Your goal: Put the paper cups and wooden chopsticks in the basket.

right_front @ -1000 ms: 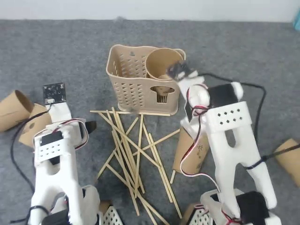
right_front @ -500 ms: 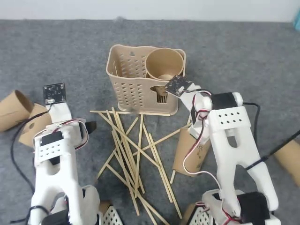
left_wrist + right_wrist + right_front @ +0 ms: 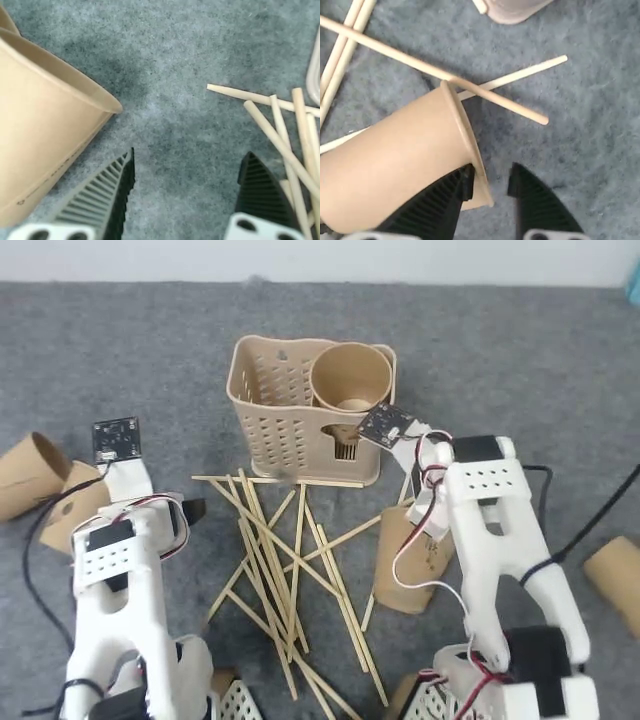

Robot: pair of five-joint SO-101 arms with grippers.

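**Thin rim, crossed sticks: where this grasp could fail**

High view: The basket [image 3: 300, 425] stands upright and holds one paper cup [image 3: 350, 375], mouth up. Just in front of the basket, beside the right arm, the fallen cup [image 3: 408, 565] lies on its side, its long axis running roughly toward the basket. The chopsticks [image 3: 285, 550] fan out from the basket's front wall, crossing one another. Other cups lie well off to either side of the basket.

Right wrist view: The right gripper [image 3: 487, 187] has its fingers narrowly parted. They sit either side of the fallen cup's [image 3: 395, 165] rolled rim and do not look clamped on it. The mouth points to the right of the basket's corner [image 3: 515, 10]. One chopstick [image 3: 440, 72] rests against that rim. Closing here could buckle the thin wall or roll the cup away, and lifting may drag that stick along.

Left wrist view: The left gripper [image 3: 187, 170] hangs with fingers spread wide and empty. It is over bare tabletop [image 3: 175, 75], between a side-lying cup [image 3: 40, 135] and some chopstick ends [image 3: 277, 125]. Round sticks may skid from a pinch.
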